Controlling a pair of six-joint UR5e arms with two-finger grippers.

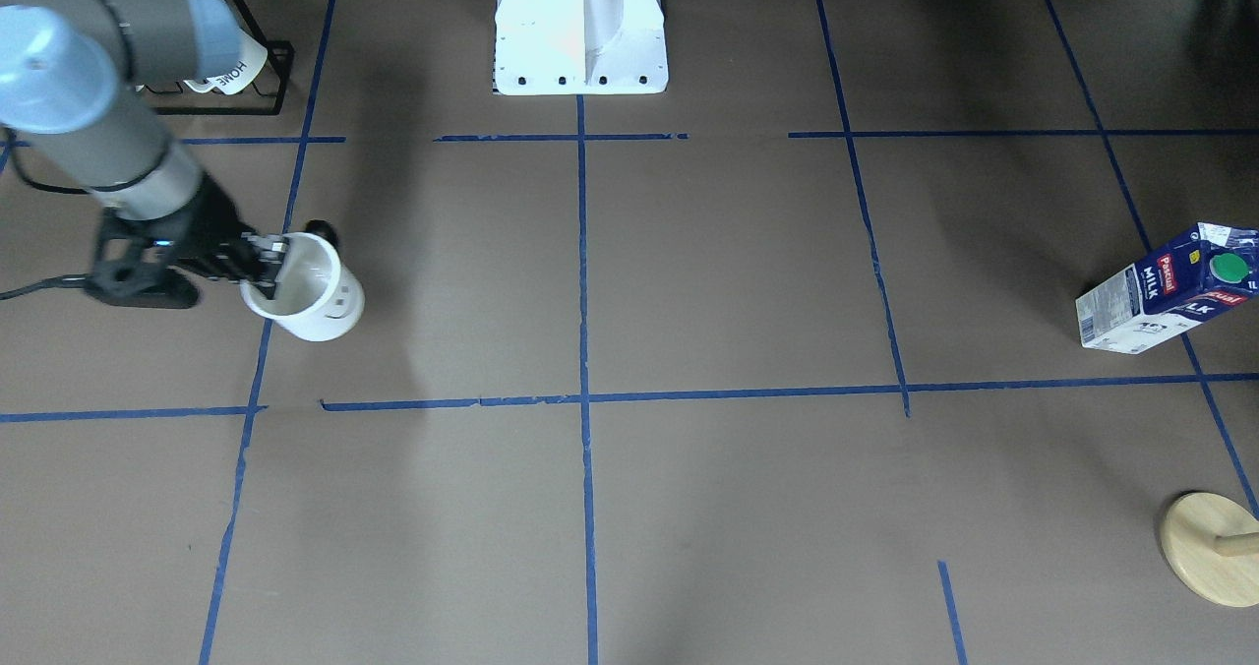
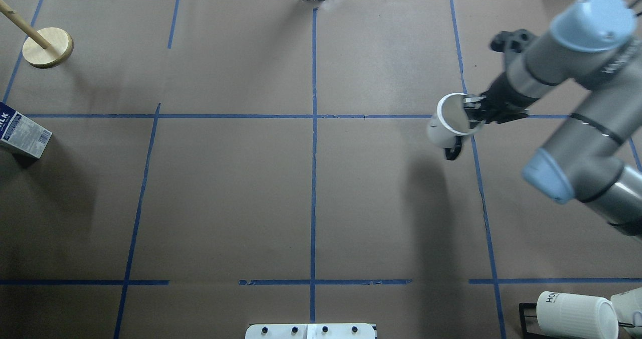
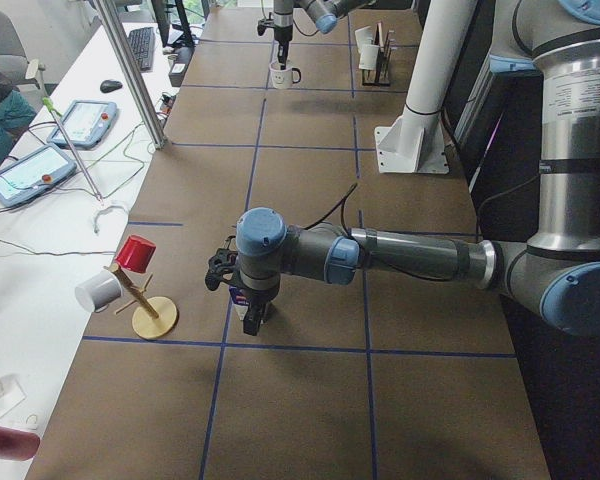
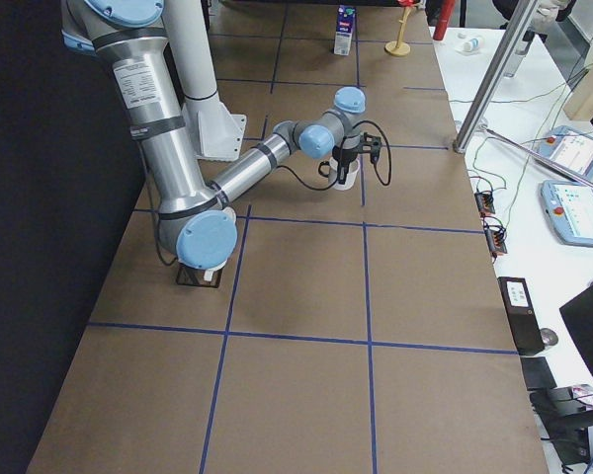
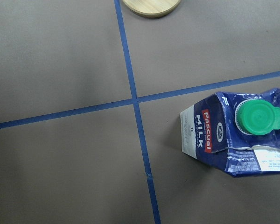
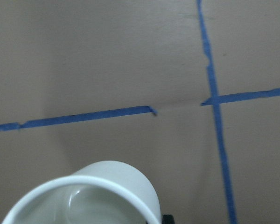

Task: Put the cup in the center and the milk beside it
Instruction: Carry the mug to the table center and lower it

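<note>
**Right tool has the cup by the rim; milk untouched, far from the center**

The right tool point(image 1: 272, 261) is closed on the rim of the cup point(image 1: 317, 303): one finger inside the mouth, one outside against the wall. The cup is tilted, with its mouth leaning toward the arm and its black handle point(image 2: 453, 152) sticking out the side. Its shadow falls apart from it, so it looks to be clear of the tabletop point(image 1: 748, 272). The cup is well off on the robot's right of the center point(image 1: 584, 399), nowhere near it.

The milk point(image 1: 1169, 293) stands upright, green cap up, well out on the robot's left of the center and even farther from it than the cup. The left tool point(image 3: 244, 294) hangs over the milk. It shows only in the side view, so I cannot tell how far open it is. The left wrist view looks straight down on the carton top, with no fingers in frame.

A round wooden stand base point(image 1: 1208, 548) sits beside the milk. A black rack with ribbed "HOME" mugs point(image 2: 573, 313) sits beyond the cup from the center.
</note>
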